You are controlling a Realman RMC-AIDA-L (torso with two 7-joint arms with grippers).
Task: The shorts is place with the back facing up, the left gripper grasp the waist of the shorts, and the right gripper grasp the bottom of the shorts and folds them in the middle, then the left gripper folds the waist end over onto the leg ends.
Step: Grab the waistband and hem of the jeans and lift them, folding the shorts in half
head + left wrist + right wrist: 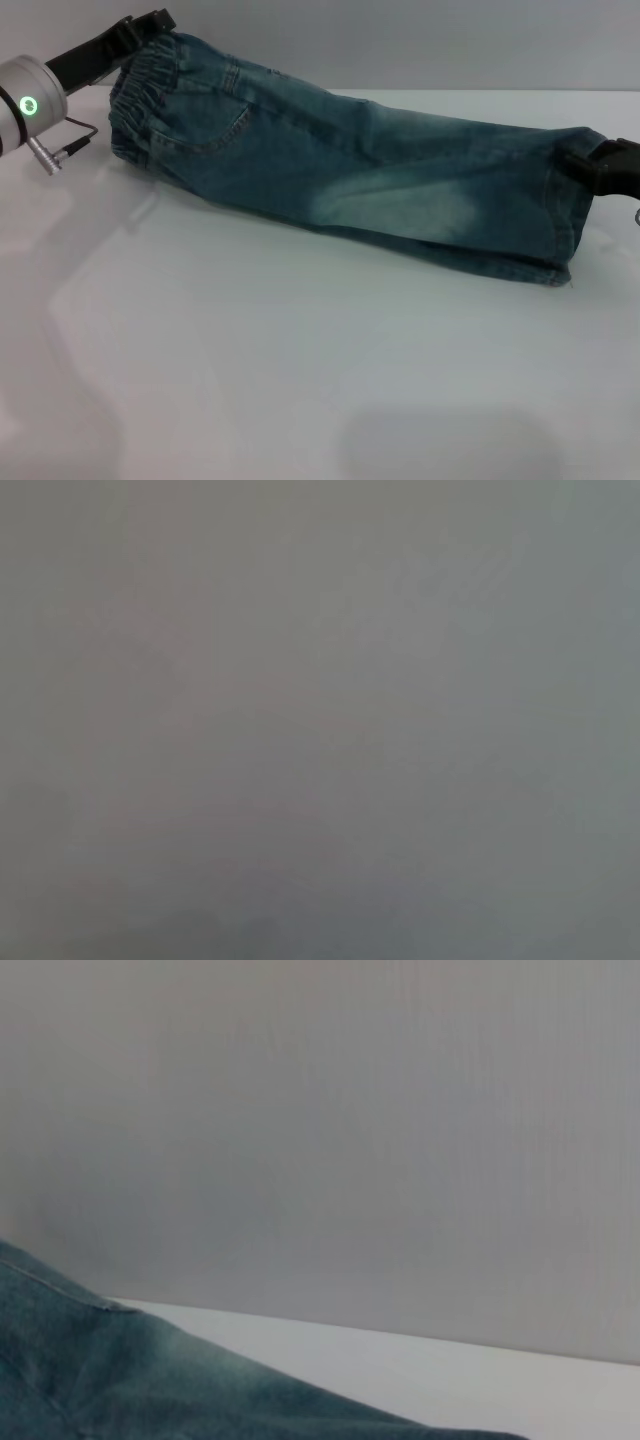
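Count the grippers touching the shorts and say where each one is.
2. The left gripper is at the elastic waist of the shorts; the right gripper is at the leg hems.

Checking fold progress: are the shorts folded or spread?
Folded lengthwise: shorts show one leg's width, left gripper at waist, right gripper at hem.

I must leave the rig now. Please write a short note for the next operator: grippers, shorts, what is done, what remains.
Left gripper: at the waist of the shorts, far left, opening to let it go.
Right gripper: at the bottom of the shorts, far right, opening to let the hem go.
The shorts lie stretched between both grippers on the white table, already folded lengthwise.
Left to do: the left gripper brings the waist end over onto the leg ends.
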